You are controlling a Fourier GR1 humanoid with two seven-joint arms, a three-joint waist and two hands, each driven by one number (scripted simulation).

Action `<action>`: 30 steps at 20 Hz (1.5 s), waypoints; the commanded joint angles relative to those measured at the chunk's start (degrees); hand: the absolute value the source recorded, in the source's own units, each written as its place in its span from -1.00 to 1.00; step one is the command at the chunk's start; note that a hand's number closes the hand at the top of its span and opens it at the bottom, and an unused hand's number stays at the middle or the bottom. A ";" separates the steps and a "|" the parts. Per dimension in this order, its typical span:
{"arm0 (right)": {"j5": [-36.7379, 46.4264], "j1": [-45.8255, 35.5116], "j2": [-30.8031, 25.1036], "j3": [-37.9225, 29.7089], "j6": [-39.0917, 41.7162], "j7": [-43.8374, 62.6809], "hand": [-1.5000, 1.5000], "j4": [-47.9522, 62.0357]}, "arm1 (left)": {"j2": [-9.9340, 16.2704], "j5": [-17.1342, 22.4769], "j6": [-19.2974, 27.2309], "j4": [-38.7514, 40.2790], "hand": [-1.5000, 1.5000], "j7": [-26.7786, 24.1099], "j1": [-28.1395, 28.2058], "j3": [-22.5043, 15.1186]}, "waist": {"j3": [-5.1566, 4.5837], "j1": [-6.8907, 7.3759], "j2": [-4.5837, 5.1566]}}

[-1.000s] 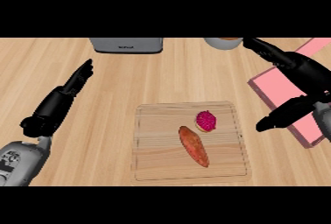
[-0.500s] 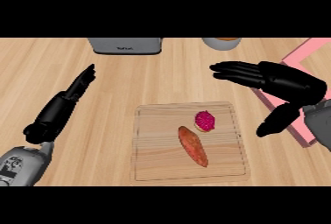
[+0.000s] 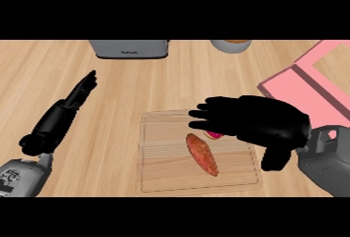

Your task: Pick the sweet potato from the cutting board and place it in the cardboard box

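An orange sweet potato (image 3: 203, 154) lies slanted in the middle of the wooden cutting board (image 3: 160, 166). My right hand (image 3: 256, 122) hovers open over the board's upper right part, fingers pointing left, thumb hanging down at the board's right edge. It covers most of a small magenta item (image 3: 213, 135) beside the potato's upper end. The pink box (image 3: 321, 83) stands at the right edge, partly cut off. My left hand (image 3: 65, 113) rests open on the counter left of the board, fingers straight and pointing up.
A grey toaster-like appliance (image 3: 130, 48) stands at the back centre. A round cup or bowl (image 3: 231, 45) sits at the back, right of it. Bare wooden counter lies between the board and the appliance.
My right hand has swung left and down from beside the pink box to above the board, now covering the magenta item. The left hand has barely shifted.
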 commanded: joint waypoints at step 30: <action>32.56 10.56 18.17 5.23 4.16 9.33 -1.00 3.46 | -9.05 -9.16 -7.53 3.61 0.00 0.46 -1.58 7.69 | 0.06 0.22 0.38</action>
